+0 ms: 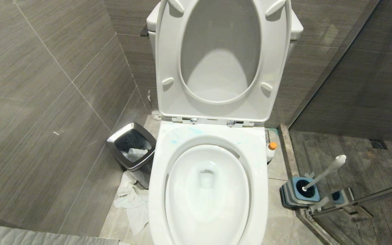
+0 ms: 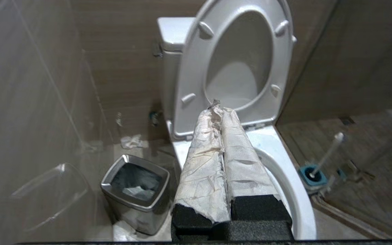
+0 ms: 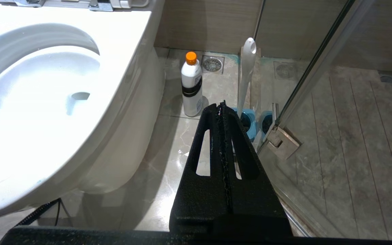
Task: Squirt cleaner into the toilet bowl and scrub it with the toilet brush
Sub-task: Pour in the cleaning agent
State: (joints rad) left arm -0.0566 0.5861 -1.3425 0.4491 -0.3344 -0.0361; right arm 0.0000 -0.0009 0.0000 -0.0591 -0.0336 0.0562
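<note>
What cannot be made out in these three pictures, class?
- Brush bristles: every view, sunk in the holder.
- Bottle label: too small; in the head view the toilet bowl hides its body.
- Bin contents: dark, unclear.
- Bowl's front: cut off by the head view's bottom edge.

My head camera looks down on the toilet bowl point(image 1: 208, 190). Both wrist cameras sit lower beside it, sharing the toilet brush point(image 3: 247, 73).

The toilet bowl point(image 1: 208, 190) is glossy white, with faint turquoise smears on its rim. The cleaner bottle point(image 3: 192, 89) is white with an orange cap and a black band. The toilet brush point(image 1: 325, 173) has a white handle; its holder point(image 1: 299, 192) is blue and grey. The bin point(image 1: 132, 147) is chrome-rimmed.
</note>
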